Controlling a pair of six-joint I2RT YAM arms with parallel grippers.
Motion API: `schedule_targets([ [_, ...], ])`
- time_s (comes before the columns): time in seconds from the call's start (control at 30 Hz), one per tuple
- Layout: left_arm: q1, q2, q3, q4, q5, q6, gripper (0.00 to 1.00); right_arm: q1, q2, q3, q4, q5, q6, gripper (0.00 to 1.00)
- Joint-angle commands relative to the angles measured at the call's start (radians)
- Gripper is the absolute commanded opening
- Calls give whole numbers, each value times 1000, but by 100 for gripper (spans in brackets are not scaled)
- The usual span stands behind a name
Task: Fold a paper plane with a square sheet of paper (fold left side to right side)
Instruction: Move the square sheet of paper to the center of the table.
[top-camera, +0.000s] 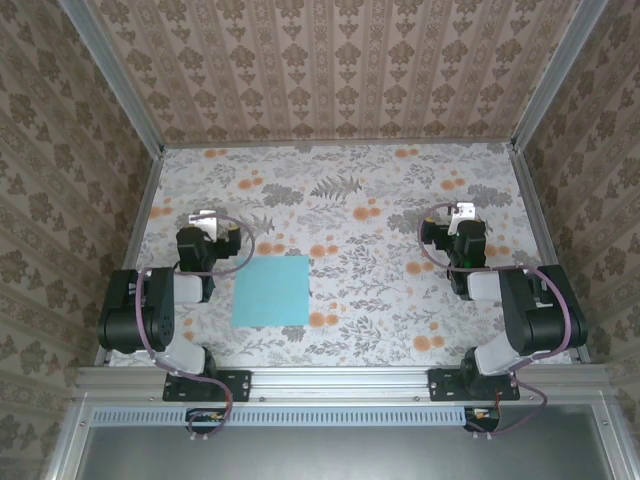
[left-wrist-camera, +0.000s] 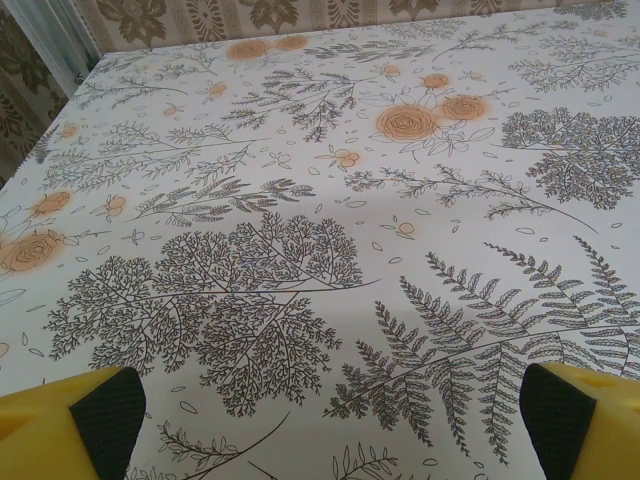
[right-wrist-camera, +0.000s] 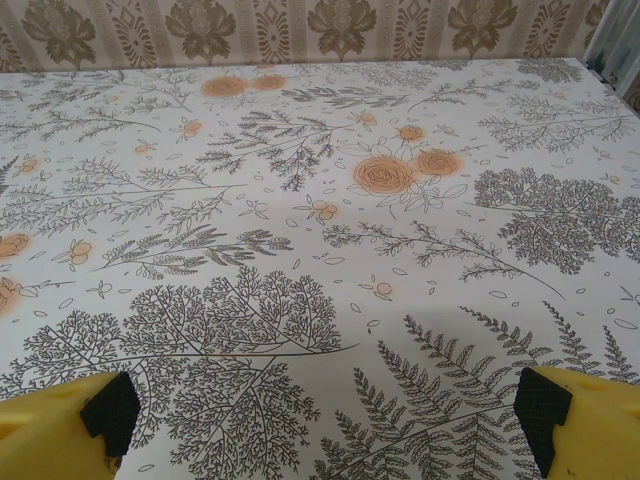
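Square sheet of paper (top-camera: 271, 290): light turquoise, lies flat on the floral table (top-camera: 380, 200), no crease visible from the top view. Nothing touches it, and no fold has been made yet.

Left gripper (top-camera: 207, 228): sits just beyond the sheet's far-left corner, apart from the paper. In the left wrist view the left gripper (left-wrist-camera: 330, 425) has its jaws spread wide. Its yellow fingers with black pads (left-wrist-camera: 108, 412) stand at the two lower corners of the picture, and bare patterned tabletop lies between them. Nothing is held.

Right gripper (top-camera: 460, 228): well apart from the sheet, off to its right and slightly farther back. In the right wrist view the right gripper (right-wrist-camera: 325, 420) is likewise spread wide. Its black pads (right-wrist-camera: 110, 408) stand far apart over bare tabletop, and nothing is held.

Both arm bases are bolted to the aluminium rail (top-camera: 340, 382), on the near side of the sheet.

Enclosure: wallpapered walls (top-camera: 330, 60) close the table on the far, left and right sides of the sheet. Inside this walled bed lies the sheet, with the two grippers over the tabletop on either side of it.
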Motion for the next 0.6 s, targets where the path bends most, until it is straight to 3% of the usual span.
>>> schedule_targets([
  [0.0, 2, -8, 21, 0, -8, 16, 100, 4, 1, -9, 36, 13, 17, 100],
  [0.57, 11, -7, 23, -3, 2, 8, 100, 4, 2, -9, 36, 12, 17, 100],
])
